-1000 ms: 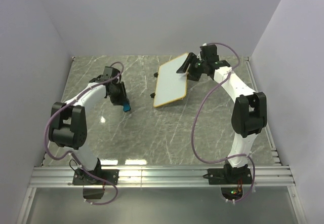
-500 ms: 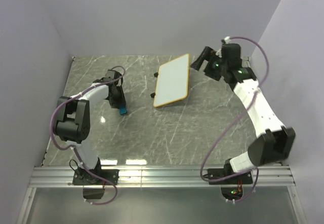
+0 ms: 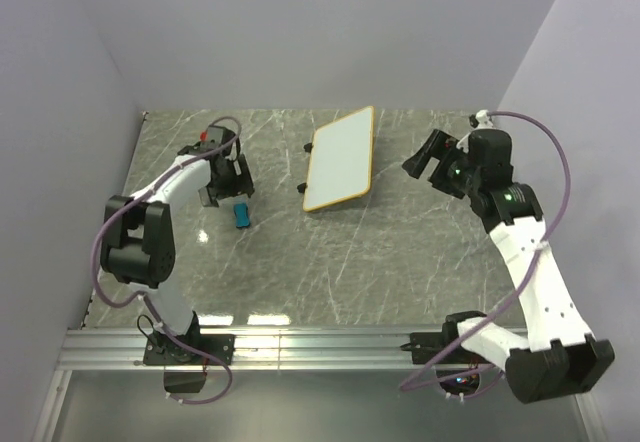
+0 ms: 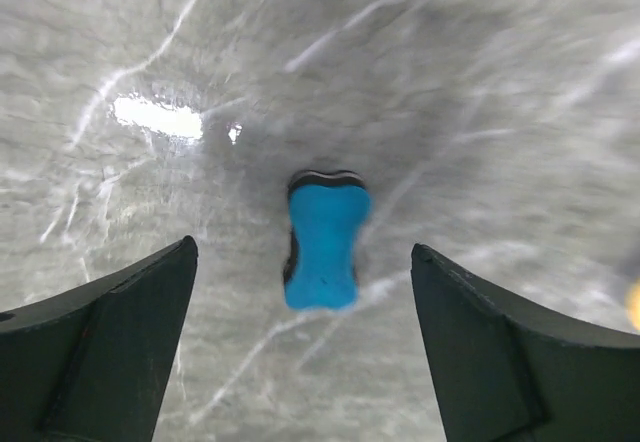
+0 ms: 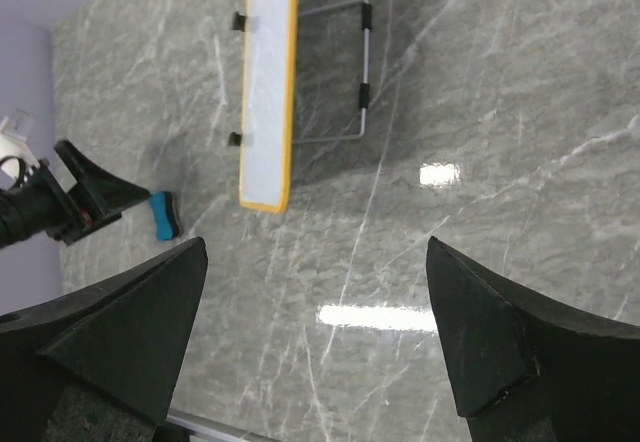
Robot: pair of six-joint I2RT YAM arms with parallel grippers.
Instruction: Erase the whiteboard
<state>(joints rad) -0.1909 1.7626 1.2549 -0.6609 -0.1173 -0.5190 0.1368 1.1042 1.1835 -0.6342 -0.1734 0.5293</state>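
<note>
The whiteboard (image 3: 340,159) leans on its wire stand at the back middle of the marble table; its white face (image 5: 268,82) shows no marks. A small blue eraser (image 3: 241,215) lies flat on the table to its left. My left gripper (image 3: 231,192) hovers just behind and above the eraser (image 4: 322,240), open (image 4: 303,250), with nothing between its fingers. My right gripper (image 3: 425,159) hangs in the air to the right of the board, open (image 5: 317,246) and empty, well apart from the board's edge.
The wire stand (image 5: 352,72) sticks out behind the board. Pale walls close in the table on the left, back and right. An aluminium rail (image 3: 320,347) runs along the near edge by the arm bases.
My left gripper opened and let go of the blue eraser, which now lies on the table. The right arm swung right, away from the whiteboard's top edge, its jaws spread wide.
</note>
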